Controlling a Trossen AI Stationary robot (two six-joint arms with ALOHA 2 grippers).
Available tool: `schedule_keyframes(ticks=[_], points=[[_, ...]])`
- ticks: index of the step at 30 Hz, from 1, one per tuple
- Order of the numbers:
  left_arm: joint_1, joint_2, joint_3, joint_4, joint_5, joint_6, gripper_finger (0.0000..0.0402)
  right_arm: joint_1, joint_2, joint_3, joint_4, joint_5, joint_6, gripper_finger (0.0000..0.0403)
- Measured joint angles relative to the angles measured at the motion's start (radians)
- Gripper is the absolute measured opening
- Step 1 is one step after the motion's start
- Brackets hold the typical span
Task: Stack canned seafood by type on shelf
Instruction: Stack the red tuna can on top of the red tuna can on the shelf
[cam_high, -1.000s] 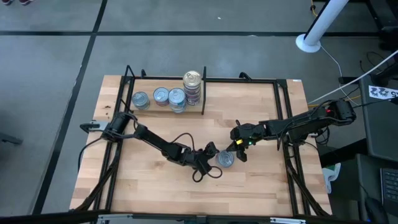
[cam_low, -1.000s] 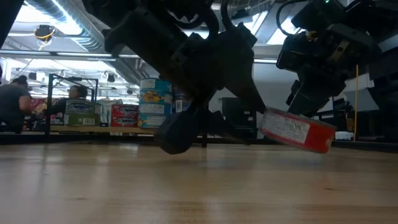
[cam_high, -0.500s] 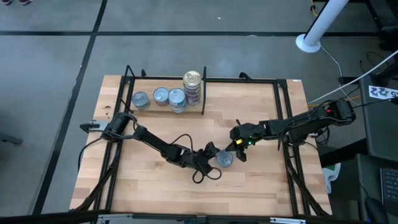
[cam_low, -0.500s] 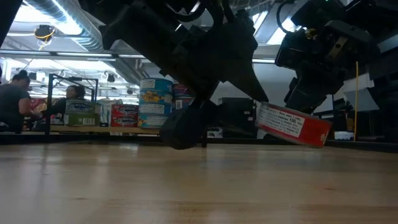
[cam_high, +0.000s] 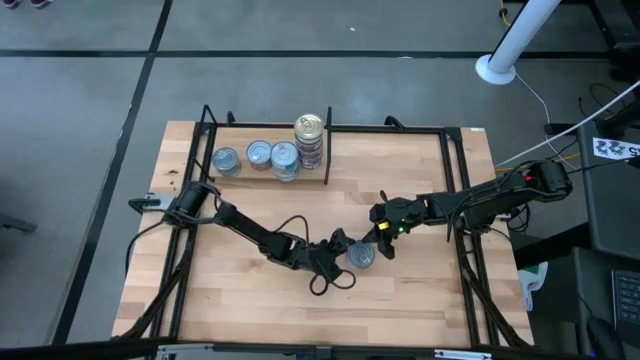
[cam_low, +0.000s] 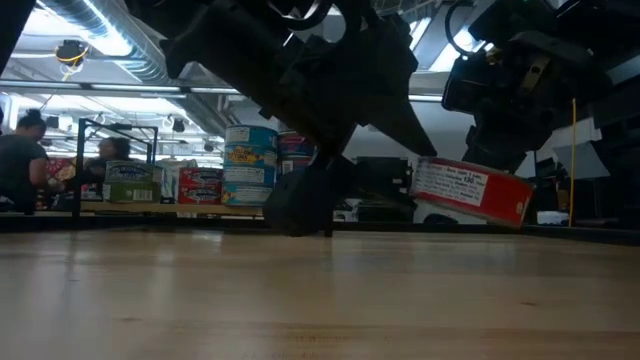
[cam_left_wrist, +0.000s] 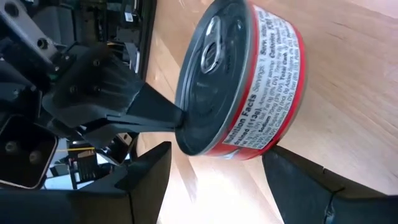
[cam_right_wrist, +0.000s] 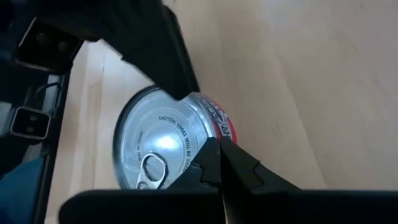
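Observation:
A flat round tin (cam_high: 362, 256) with a red label and a silver pull-tab top hangs just above the wooden shelf board (cam_high: 420, 180). It shows in the low view (cam_low: 468, 190) nearly level. My right gripper (cam_high: 380, 240) is shut against it. My left gripper (cam_high: 340, 250) holds the tin from the left side. In the left wrist view its two fingers (cam_left_wrist: 149, 180) stand on either side of the tin (cam_left_wrist: 249, 81). Other tins (cam_high: 259, 153) stand at the shelf's far edge. My right gripper touches the tin's top near the rim (cam_right_wrist: 198, 144) with its shut fingertips, on the tin's right side. The fingers slant down from the table's right. The tin is lifted clear of the board, its top tilted slightly, and is held in the left gripper.
Three low tins (cam_high: 226, 161) and a taller stack (cam_high: 310, 140) stand at the back left beside the short black divider bar (cam_high: 327, 165). The black frame (cam_high: 455, 170) edges the board. People and shelves of goods (cam_low: 130, 180) show in the room behind.
My left gripper has raised the tin: its lower end has come off the board and it is tilted about the same as before. My left gripper has gone up a little.

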Motion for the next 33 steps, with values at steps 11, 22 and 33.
schedule_keyframes(ticks=[11, 22, 33], points=[[-0.001, 0.000, 0.000, 0.015, -0.002, 0.064, 0.0250, 0.000, 0.000, 0.000, 0.008, 0.064, 0.089, 0.0000], [-0.001, 0.000, 0.000, 0.021, 0.000, 0.063, 0.0250, 0.000, 0.000, 0.000, 0.012, 0.111, 0.125, 0.0000], [-0.002, 0.000, 0.000, 0.014, 0.004, -0.019, 0.0141, 0.000, 0.000, 0.000, 0.007, 0.114, 0.125, 0.0013]])
